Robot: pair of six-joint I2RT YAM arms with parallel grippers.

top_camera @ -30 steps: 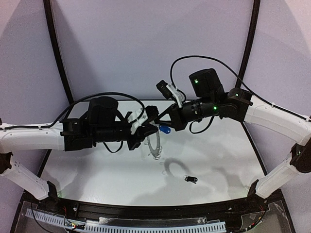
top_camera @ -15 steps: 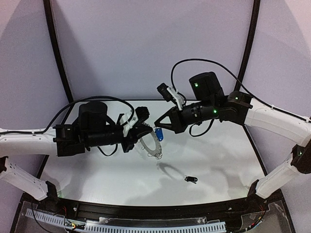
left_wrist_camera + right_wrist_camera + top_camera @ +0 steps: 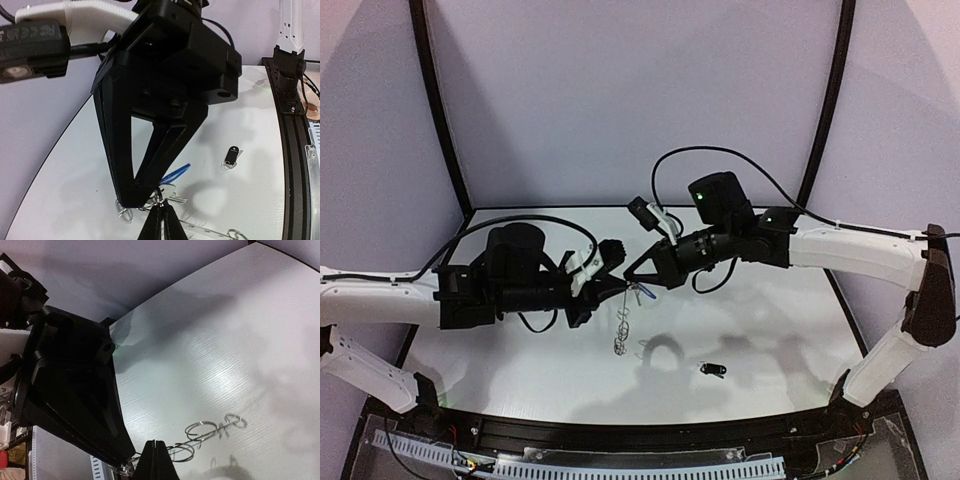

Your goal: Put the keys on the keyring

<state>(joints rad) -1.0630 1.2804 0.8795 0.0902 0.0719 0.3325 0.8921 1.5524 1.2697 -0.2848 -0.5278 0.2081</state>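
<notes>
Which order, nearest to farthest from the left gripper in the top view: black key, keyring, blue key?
1. keyring, hanging from the jaws of the left gripper.
2. blue key, just to their right, a close second.
3. black key, lying on the table, front right.

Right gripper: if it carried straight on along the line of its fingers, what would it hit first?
Most likely the left gripper, which sits tip to tip with it; the keyring hangs just below that line. Depth between the tips is unclear.
</notes>
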